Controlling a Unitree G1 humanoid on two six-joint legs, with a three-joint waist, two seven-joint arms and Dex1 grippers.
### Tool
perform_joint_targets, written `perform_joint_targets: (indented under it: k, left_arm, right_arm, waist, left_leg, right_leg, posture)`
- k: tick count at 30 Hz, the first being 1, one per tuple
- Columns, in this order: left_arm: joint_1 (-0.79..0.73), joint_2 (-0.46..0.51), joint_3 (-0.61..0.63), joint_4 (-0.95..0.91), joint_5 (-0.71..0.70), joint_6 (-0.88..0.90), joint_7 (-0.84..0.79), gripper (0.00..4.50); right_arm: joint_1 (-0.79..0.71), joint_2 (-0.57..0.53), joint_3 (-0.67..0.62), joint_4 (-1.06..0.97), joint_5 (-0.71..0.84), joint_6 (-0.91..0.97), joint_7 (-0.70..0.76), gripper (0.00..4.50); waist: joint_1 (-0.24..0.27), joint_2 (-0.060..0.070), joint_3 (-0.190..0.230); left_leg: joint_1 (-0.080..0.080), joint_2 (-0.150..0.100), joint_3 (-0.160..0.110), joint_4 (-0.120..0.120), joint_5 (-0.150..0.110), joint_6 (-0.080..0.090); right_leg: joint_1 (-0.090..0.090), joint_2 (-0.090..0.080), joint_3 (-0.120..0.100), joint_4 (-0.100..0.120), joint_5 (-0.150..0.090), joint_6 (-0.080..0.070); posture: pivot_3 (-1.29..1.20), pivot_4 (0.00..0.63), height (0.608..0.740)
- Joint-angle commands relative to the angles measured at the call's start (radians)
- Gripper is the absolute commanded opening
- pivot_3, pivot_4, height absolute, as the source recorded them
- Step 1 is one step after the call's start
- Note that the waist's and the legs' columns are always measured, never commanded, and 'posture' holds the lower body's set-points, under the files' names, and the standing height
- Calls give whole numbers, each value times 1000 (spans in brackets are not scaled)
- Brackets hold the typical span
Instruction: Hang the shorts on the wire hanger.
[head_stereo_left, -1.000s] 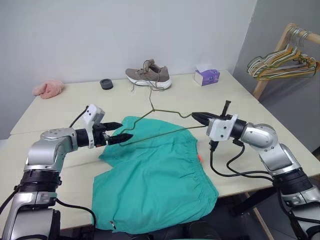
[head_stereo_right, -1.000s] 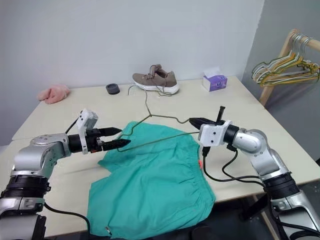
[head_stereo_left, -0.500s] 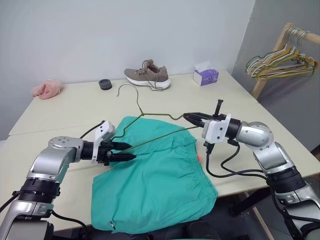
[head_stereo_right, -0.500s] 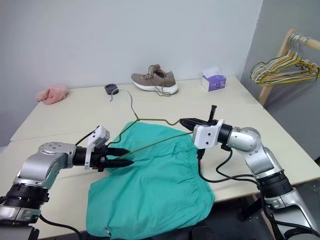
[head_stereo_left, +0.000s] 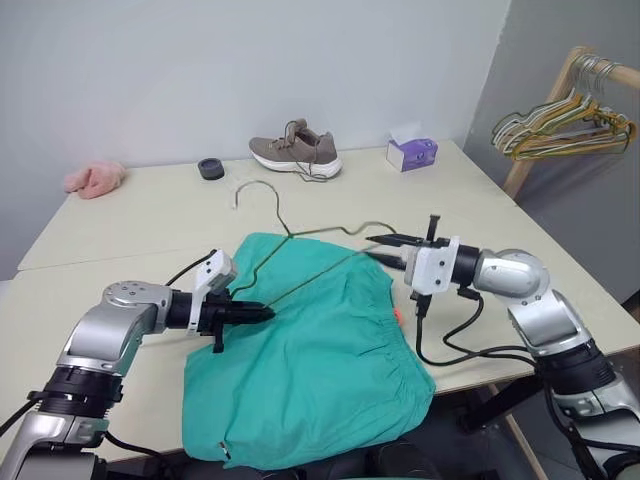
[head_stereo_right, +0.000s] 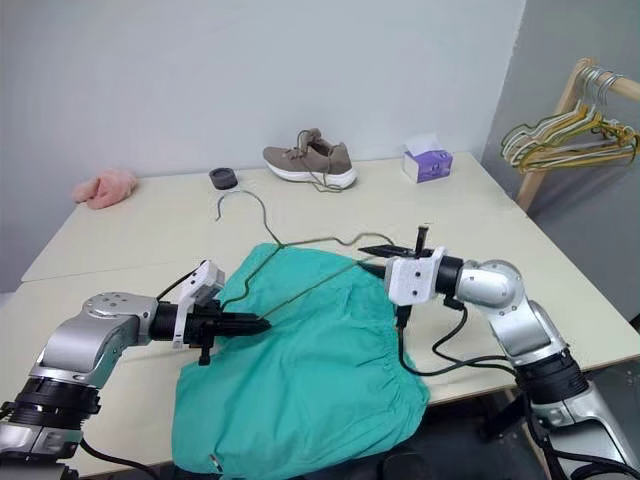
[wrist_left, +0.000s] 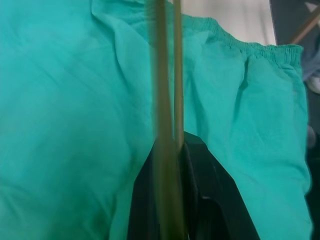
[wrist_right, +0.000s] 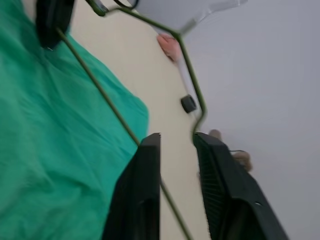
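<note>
Right, calling it as I see it on my feed.
Shorts: the teal-green cloth shorts with the gathered elastic waistband (head_stereo_left: 310, 370) lie spread on the cream table (head_stereo_left: 130, 215), lower centre of the head views, their bottom edge drooping over the near table edge; a small orange-red tag pokes out at the right side.
Hanger: the thin olive-green wire hanger (head_stereo_left: 300, 262) sits just above the shorts' upper edge, centre frame, its curved hook pointing to the upper left over bare tabletop.
Left gripper: my left gripper (head_stereo_left: 255, 314), centre left, is pinched tight on the hanger's left corner; in the left wrist view both wires run up out of the closed black fingers (wrist_left: 200, 200).
Right gripper: my right gripper (head_stereo_left: 380, 247), right of centre, has its jaws parted a little at the hanger's right bend; in the right wrist view the wires pass between the two fingers (wrist_right: 142, 200), and I cannot tell whether they touch.
Background: a grey-brown sneaker (head_stereo_left: 296, 151), a purple tissue box (head_stereo_left: 413, 153), a small black ring (head_stereo_left: 211, 168) and a pink fuzzy cloth (head_stereo_left: 96, 178) line the far table edge.
Rack: bunched hangers (head_stereo_left: 565, 130) hang upper right.
</note>
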Motion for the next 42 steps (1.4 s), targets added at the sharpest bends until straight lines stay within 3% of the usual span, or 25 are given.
perform_joint_targets:
  k: [1, 6, 7, 19, 22, 32, 33, 38, 42]
  left_arm:
    - [7, 19, 16, -48, 24, -58, 17, 0]
    - [21, 68, -33, -95, 106, -166, -12, 0]
    - [20, 78, -43, -102, 118, -179, -19, 0]
    - [-48, 97, -120, -128, 248, -295, -27, 0]
    - [-45, 96, -121, -132, 263, -303, -27, 0]
    - [-24, 84, -105, -141, 253, -299, -16, 0]
    - [-22, 82, -105, -141, 250, -296, -17, 0]
    - [-4, 69, -93, -133, 221, -280, -20, 0]
    - [-18, 24, -56, -126, 163, -236, 11, 1013]
  right_arm:
    - [14, -52, -74, -89, 104, 196, 49, 2491]
    - [9, -129, -104, -197, 201, 531, 95, 4314]
    - [1, -135, -101, -216, 212, 573, 98, 4446]
    - [-118, -145, 168, -263, 183, 870, 208, 4446]
    - [-137, -115, 203, -234, 172, 915, 197, 3845]
    - [-143, -86, 246, -189, 156, 972, 196, 211]
    - [-142, -85, 247, -186, 154, 971, 196, 14]
    - [-131, -88, 237, -186, 155, 972, 191, 14]
    - [-113, -92, 216, -192, 170, 993, 185, 0]
  waist:
    - [3, 0, 0]
    - [6, 0, 0]
    - [5, 0, 0]
    - [1, 0, 0]
    - [1, 0, 0]
    - [4, 0, 0]
    - [4, 0, 0]
    - [3, 0, 0]
    - [4, 0, 0]
  left_leg:
    - [0, 0, 0, 0, 0, 0]
    - [0, 0, 0, 0, 0, 0]
    - [0, 0, 0, 0, 0, 0]
    - [0, 0, 0, 0, 0, 0]
    - [0, 0, 0, 0, 0, 0]
    - [0, 0, 0, 0, 0, 0]
    - [0, 0, 0, 0, 0, 0]
    - [0, 0, 0, 0, 0, 0]
    - [0, 0, -1, 0, 0, 0]
  right_leg:
    - [0, 0, 0, 0, 0, 0]
    - [0, 0, -1, 0, 0, 0]
    - [0, 0, -1, 0, 0, 0]
    - [0, 0, 0, -1, -3, 5]
    - [0, 0, 0, -1, -3, 5]
    - [0, 0, -1, -1, -3, 5]
    - [0, 0, -1, -1, -3, 5]
    - [0, 0, -1, 0, -3, 5]
    - [0, 0, -1, 0, -3, 5]
  posture:
    - [-189, 0, 740]
    - [-200, 0, 740]
    - [-202, 0, 740]
    - [-201, 0, 740]
    - [-197, 0, 740]
    - [-186, 0, 740]
    - [-184, 0, 740]
    - [-188, 0, 740]
    - [-189, 0, 740]
